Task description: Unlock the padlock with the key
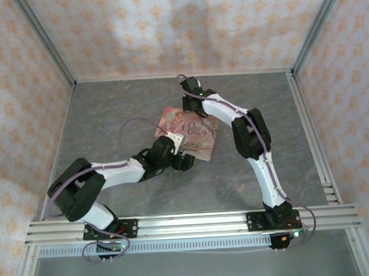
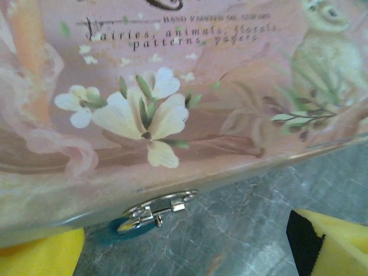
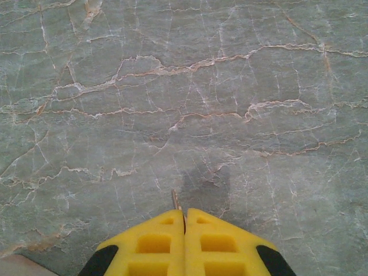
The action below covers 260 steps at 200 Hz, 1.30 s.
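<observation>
The padlock (image 2: pixel 150 211) doesn't look opened yet, sitting on the edge of the pink box (image 2: pixel 190 98) mid-table (image 1: pixel 109 117), facing the left gripper (image 2: pixel 184 247) with its 2 fingers spread wide and empty, while the right gripper (image 3: pixel 184 215) is clamped on the key (image 3: pixel 175 199), nowhere near it.

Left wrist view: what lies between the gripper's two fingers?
The silver clasp on the pink box, a teal piece under it, and bare marble table; left wrist view.
</observation>
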### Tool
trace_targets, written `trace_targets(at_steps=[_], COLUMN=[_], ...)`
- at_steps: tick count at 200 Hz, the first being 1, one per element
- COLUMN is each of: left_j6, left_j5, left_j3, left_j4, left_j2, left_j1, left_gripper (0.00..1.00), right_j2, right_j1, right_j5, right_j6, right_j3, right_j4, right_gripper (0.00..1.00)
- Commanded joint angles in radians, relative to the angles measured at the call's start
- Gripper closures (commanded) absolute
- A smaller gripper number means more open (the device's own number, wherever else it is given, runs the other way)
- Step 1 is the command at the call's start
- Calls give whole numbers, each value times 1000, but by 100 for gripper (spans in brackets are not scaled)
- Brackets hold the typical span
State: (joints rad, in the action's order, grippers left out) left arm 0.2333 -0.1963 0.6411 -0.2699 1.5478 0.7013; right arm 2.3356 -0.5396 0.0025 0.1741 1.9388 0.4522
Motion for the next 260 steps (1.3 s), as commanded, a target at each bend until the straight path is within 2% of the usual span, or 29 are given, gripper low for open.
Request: trace_targets(at_steps=[1, 25, 46, 96, 121, 137, 163, 210, 232, 260], left_j6=[-21, -28, -60, -72, -49, -55, -41, 8, 21, 35], left_j5=[47, 31, -36, -164, -195, -231, -289, -276, -225, -105], left_j3=[22, 25, 60, 113, 110, 130, 166, 141, 123, 93], left_j4=[-79, -158, -158, -187, -238, -224, -187, -268, -313, -352], left_j2=[83, 133, 170, 228, 239, 256, 292, 303, 280, 230], left_j1=[-8, -6, -6, -6, -5, -5, -5, -1, 3, 4], left_gripper=[8, 8, 11, 28, 23, 23, 37, 23, 20, 18], right_j2=[45, 46, 51, 59, 65, 67, 71, 73, 71, 64], right_j1=[-28, -28, -28, -31, -31, -31, -33, -36, -39, -40], right_j5=[-15, -12, -12, -12, -13, -16, -14, -13, -16, -15], right_j6=[-19, -27, -28, -26, -27, -24, -26, -26, -24, -26], right_j3=[-14, -12, -12, -9, -8, -8, -4, -6, -13, -25], right_j4=[125, 126, 127, 129, 132, 135, 140, 147, 146, 143], right_gripper=[100, 100, 100, 100, 100, 100, 100, 100, 100, 100])
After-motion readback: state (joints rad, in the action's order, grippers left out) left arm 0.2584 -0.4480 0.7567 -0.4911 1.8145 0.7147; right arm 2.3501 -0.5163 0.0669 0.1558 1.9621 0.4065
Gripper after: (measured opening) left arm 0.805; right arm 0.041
